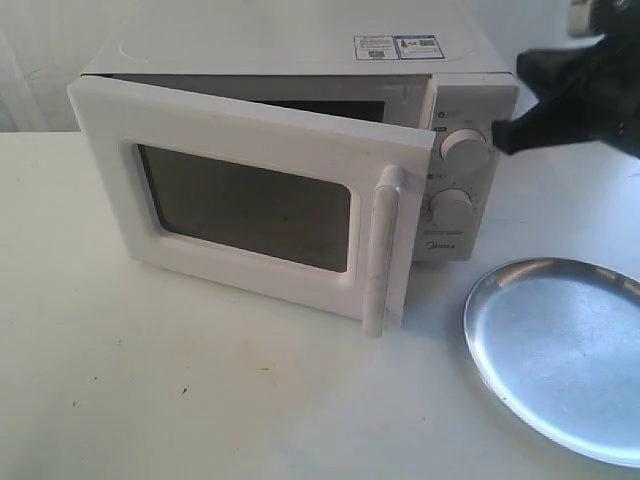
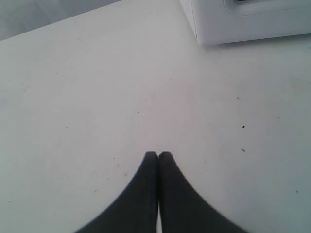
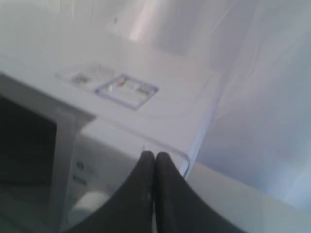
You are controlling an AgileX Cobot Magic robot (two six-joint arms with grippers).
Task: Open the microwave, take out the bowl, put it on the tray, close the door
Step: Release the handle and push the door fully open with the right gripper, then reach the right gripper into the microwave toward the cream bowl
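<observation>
White microwave (image 1: 300,50), its dark-windowed door (image 1: 250,200) with tall white handle (image 1: 381,250) standing partly open. A shiny round tray (image 1: 560,350) lies just beside its dial side. The right gripper (image 1: 500,135), pinched together and empty, is beside the microwave's upper dial (image 1: 463,145). The left gripper (image 2: 158,156), likewise closed on nothing, is over bare table, well away from the microwave.

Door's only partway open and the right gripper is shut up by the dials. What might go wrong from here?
1. The white microwave door with the dark window stands only partly open; an arm reaching in may strike its edge or the tall white bar handle.
2. The shut right gripper hangs close beside the upper round white dial and may bump or turn it.
3. No bowl shows, so reaching inside is blind.
</observation>
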